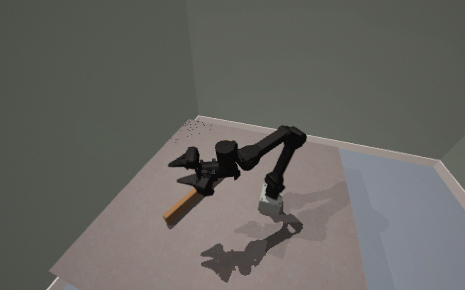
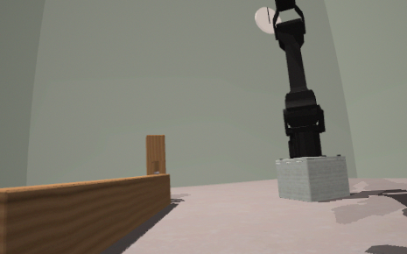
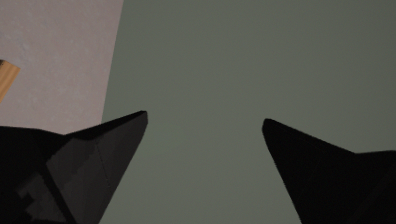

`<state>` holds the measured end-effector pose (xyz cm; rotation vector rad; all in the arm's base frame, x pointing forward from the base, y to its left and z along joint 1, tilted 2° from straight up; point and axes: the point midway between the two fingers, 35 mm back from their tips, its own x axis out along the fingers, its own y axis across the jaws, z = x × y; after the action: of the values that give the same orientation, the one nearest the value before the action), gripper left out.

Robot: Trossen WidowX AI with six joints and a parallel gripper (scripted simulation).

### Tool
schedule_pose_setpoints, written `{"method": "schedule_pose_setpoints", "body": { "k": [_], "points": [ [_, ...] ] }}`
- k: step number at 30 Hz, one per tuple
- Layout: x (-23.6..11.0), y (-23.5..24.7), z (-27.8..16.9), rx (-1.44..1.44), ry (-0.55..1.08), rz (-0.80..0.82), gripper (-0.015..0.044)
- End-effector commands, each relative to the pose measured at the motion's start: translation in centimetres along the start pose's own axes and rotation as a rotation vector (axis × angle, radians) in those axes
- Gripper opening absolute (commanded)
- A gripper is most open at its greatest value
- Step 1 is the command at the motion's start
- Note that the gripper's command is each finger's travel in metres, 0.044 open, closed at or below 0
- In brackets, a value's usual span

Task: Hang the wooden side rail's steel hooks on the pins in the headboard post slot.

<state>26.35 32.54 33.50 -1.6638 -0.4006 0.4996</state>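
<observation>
The wooden side rail (image 1: 181,208) (image 2: 87,208) lies flat on the table. One end of it also shows at the left edge of the wrist view (image 3: 8,80). The headboard post (image 2: 156,151) stands upright beyond the rail's far end in the exterior view, with the slot low in its face; in the top view the arm hides it. The steel hooks and the pins cannot be made out. My gripper (image 1: 173,172) (image 3: 205,120) is open and empty, high above the table and the rail in the top view. In the exterior view its fingers are out of view.
The arm's pale grey base block (image 1: 270,201) (image 2: 312,179) stands on the table (image 1: 140,240) to the right of the rail. The arm reaches left over the rail's far end. The table's left edge shows in the wrist view. A pale blue area (image 1: 405,215) lies at the right.
</observation>
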Motion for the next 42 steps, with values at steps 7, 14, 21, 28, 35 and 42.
{"method": "schedule_pose_setpoints", "body": {
  "k": [7, 14, 21, 28, 35, 42],
  "points": [
    [1.9, 7.4, -10.0, -0.341, 0.132, 0.24, 0.044],
    [0.8, 13.0, -17.4, -0.537, 0.176, 0.455, 0.044],
    [-2.6, 18.7, -24.0, -0.679, 0.164, 0.688, 0.044],
    [-7.8, 24.4, -29.0, -0.759, 0.093, 0.914, 0.044],
    [-14.3, 29.6, -31.9, -0.773, -0.028, 1.1, 0.044],
    [-18.6, 32.4, -32.5, -0.752, -0.119, 1.183, 0.044]
  ]
}}
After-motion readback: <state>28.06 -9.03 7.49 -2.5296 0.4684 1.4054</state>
